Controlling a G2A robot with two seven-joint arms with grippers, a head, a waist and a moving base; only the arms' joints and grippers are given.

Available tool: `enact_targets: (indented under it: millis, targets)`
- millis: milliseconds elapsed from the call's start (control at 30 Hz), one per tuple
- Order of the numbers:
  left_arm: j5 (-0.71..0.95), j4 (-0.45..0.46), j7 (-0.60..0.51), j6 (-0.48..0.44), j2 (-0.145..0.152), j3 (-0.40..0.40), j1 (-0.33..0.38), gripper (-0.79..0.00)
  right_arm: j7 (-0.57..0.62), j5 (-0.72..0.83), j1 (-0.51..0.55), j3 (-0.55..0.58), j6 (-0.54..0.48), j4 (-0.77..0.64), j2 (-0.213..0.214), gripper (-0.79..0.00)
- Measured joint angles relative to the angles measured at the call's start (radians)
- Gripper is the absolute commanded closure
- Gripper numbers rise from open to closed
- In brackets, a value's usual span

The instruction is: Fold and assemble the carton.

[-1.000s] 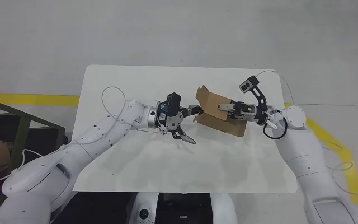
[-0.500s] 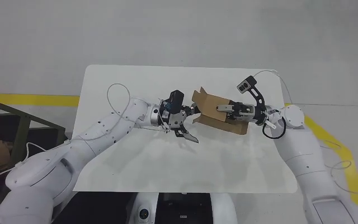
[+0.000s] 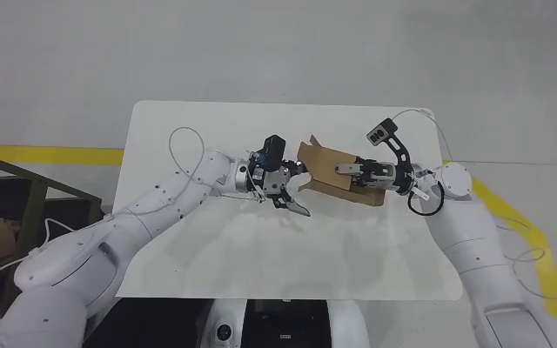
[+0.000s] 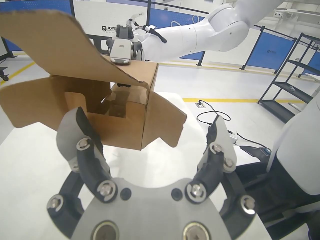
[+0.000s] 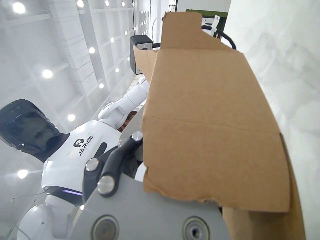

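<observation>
1. Fingers (image 4: 86, 128) of your left gripper (image 4: 148, 126) are standing spread wide and gripping nothing, just left of the open mouth of the carton (image 4: 125, 136).
2. Your right gripper (image 3: 352, 168) is pinching the carton's upper wall at its right end, with one finger lying above the board and one beneath.
3. Carton, position: it is being held on its side above the table (image 3: 191, 130), right of centre, with its mouth facing left. The body is standing squared into a tube.
4. Flaps, left end: the top flap (image 4: 50, 41) is tilting upward, the near side flap (image 4: 165, 123) is splaying outward, and the far side flap (image 4: 32, 101) is angling out as well.
5. Step in hand, as you are likely judging it: closing the left end, with no flap folded in yet.
6. Next move is probably calling for your left gripper to push a side flap inward while the right one is bracing the carton.
</observation>
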State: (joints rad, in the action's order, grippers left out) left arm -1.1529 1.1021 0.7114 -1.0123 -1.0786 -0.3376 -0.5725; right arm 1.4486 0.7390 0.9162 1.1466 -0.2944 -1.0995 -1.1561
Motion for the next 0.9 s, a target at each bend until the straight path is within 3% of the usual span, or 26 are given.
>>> enact_targets:
  millis: [300, 800, 900]
  targets:
    - [0.024, -0.023, 0.011, 0.000, -0.011, 0.005, -0.002, -0.785, 0.000, 0.007, -0.003, -0.003, 0.002, 0.007, -0.002, 0.000]
    - [0.171, -0.053, 0.060, 0.000, -0.008, 0.089, 0.026, -0.785, 0.006, 0.011, -0.008, -0.007, 0.003, 0.014, -0.005, 0.000]
    - [0.205, -0.061, 0.067, 0.000, -0.007, 0.110, 0.031, -0.665, 0.005, 0.012, -0.008, -0.007, 0.002, 0.015, -0.005, 0.000]
